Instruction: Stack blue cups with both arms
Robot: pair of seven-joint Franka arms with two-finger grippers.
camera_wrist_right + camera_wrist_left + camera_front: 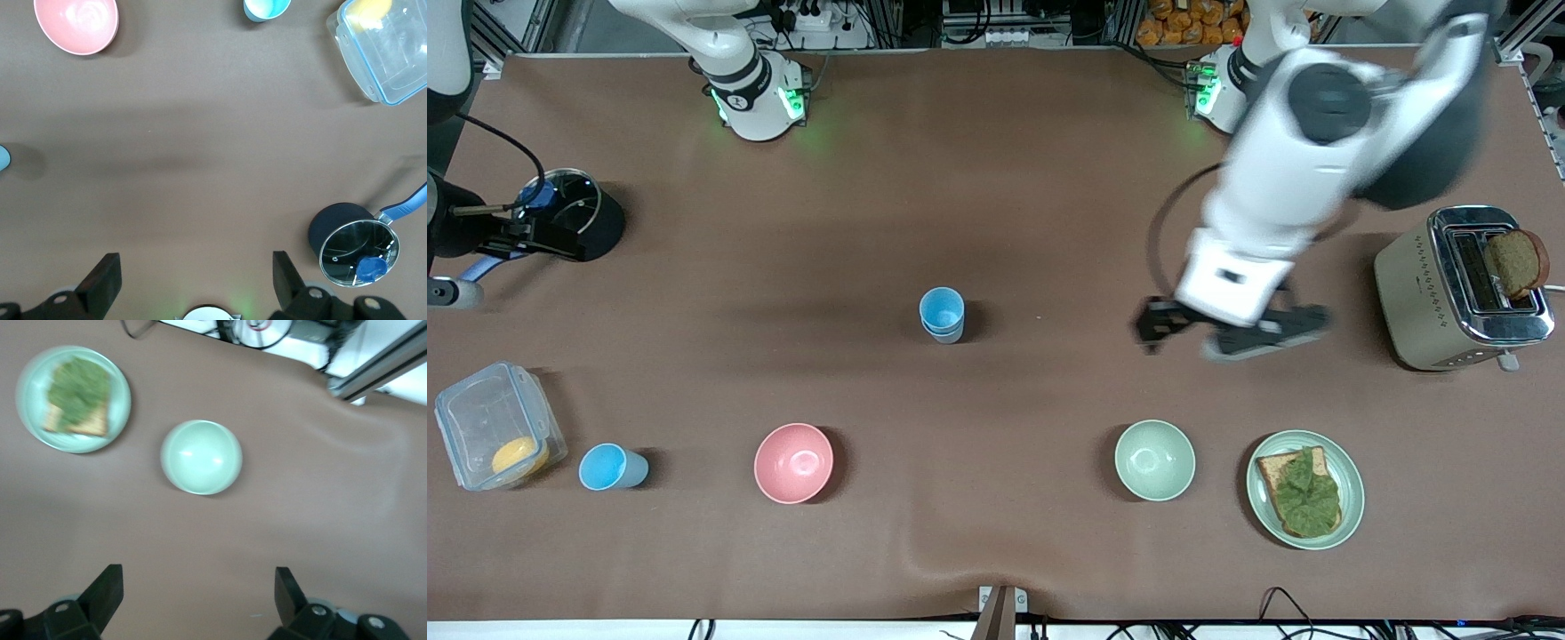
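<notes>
Two blue cups (942,315) stand stacked at the middle of the table, a sky-blue one inside a pale grey-blue one. The stack's edge shows in the right wrist view (3,159). A third sky-blue cup (612,468) sits near the front camera beside a plastic container; it also shows in the right wrist view (265,7). My left gripper (1232,331) is open and empty over bare table between the stack and the toaster; its jaws stand wide apart in the left wrist view (199,600). My right gripper (525,238) is open and empty, high over the pot, also in its own view (193,280).
A black pot (574,213) with a blue handle sits at the right arm's end. A clear container (494,436), a pink bowl (793,462), a green bowl (1154,460) and a plate with toast and lettuce (1343,462) line the near side. A toaster (1458,289) holds bread.
</notes>
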